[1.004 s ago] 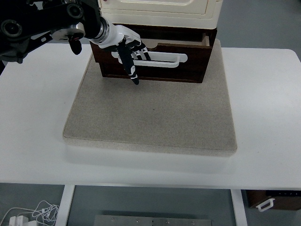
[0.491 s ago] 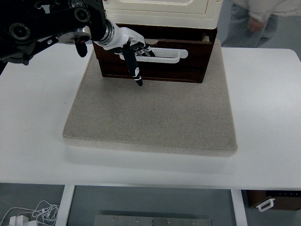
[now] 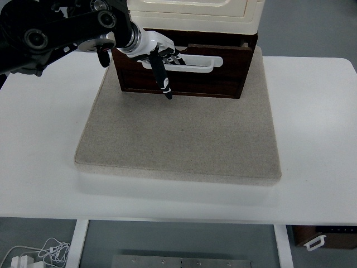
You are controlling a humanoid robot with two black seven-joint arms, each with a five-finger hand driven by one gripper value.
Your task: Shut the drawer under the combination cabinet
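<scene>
A dark brown drawer (image 3: 217, 75) with a white handle (image 3: 198, 63) sits under the cream cabinet (image 3: 195, 14), pulled out only a little. My left hand (image 3: 162, 64) has its fingers on either side of the handle bar, near the handle's left end. One finger points down in front of the handle and the others reach in behind its bar, holding nothing. The right arm is out of view.
The cabinet stands at the back of a grey felt mat (image 3: 178, 139) on the white table (image 3: 312, 123). A second brown drawer box (image 3: 329, 237) shows on the floor at the bottom right. Cables (image 3: 39, 254) lie under the table at the bottom left.
The drawer has slid back under the cabinet, pushed by my left hand, which moved away from me and slightly right. A person seen at the top right half a second ago is gone.
</scene>
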